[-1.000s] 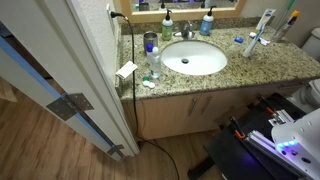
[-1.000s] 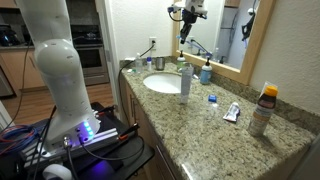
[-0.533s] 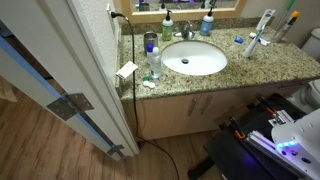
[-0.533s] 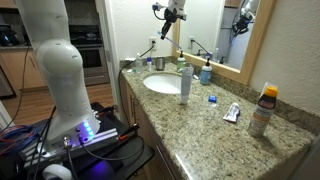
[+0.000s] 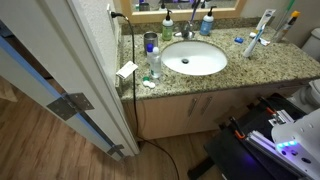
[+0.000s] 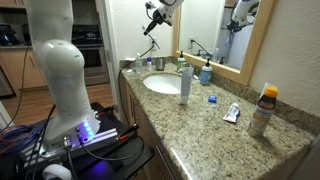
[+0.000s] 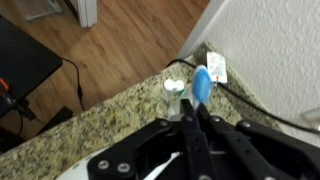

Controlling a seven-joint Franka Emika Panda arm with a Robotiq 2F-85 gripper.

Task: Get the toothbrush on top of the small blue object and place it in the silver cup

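Observation:
My gripper is high above the back end of the counter, shut on the toothbrush, which hangs down from it. In the wrist view the fingers of my gripper pinch the toothbrush, its blue head sticking out past the tips. A small white-and-green case stands below, just beside the head. The silver cup stands at the counter's corner near the wall in both exterior views. The small blue object lies bare beside the sink. My gripper is out of frame in the exterior view that looks down at the sink.
A clear plastic bottle and a blue-liquid pump bottle stand around the sink basin. A toothpaste tube and an orange-capped bottle stand further along. A mirror and wall flank the cup; a cable runs beside it.
My gripper has moved with the toothbrush away from the mirror, along the counter toward the wall corner, but is not yet over the silver cup.

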